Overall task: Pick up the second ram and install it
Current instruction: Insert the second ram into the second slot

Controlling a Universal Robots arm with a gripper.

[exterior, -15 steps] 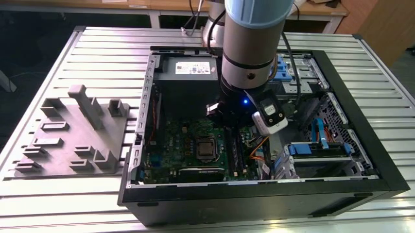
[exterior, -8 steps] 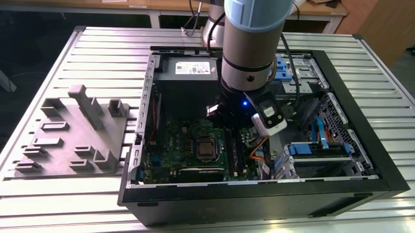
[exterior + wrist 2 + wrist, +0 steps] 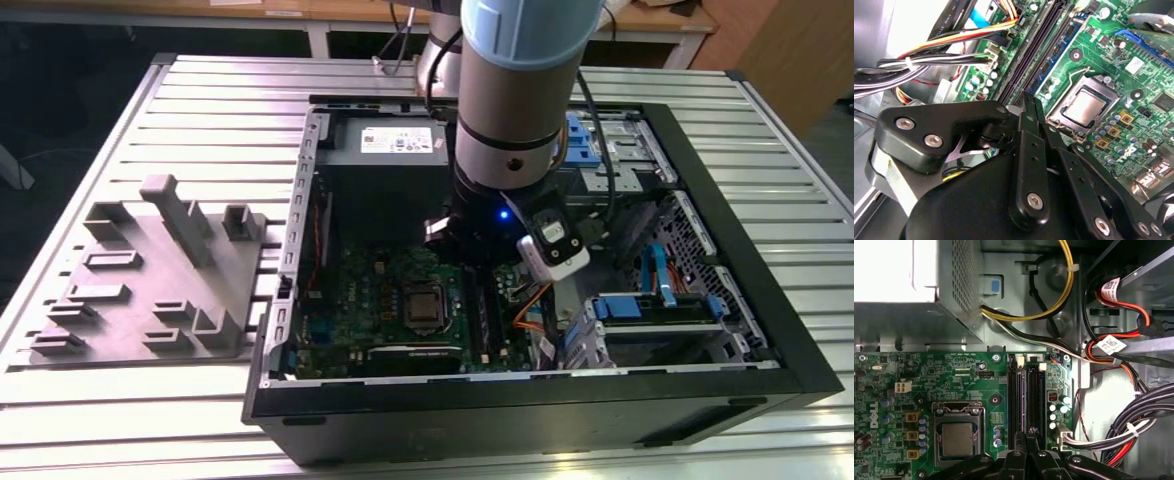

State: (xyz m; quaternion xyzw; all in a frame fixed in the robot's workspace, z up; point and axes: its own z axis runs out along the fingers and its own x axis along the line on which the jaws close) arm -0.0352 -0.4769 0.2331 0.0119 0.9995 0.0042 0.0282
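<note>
My gripper [image 3: 1027,438] is down inside the open computer case [image 3: 747,330]. Its two black fingers are pressed together, so it is shut, with the tips right over the pair of long dark memory slots [image 3: 1024,400] beside the processor socket [image 3: 956,437]. In the second wrist view the gripper [image 3: 1032,106] points along the same slots [image 3: 1036,45]. A narrow dark strip runs in the slot under the tips. I cannot tell whether it is the second ram or the bare slot. Nothing shows between the fingers.
A grey plastic tray [image 3: 147,290] with upright posts lies on the slatted table at the exterior view's left. Bundles of black, red and yellow cables [image 3: 1114,360] run close beside the slots. The power supply [image 3: 387,145] and drive cages [image 3: 654,310] crowd the case.
</note>
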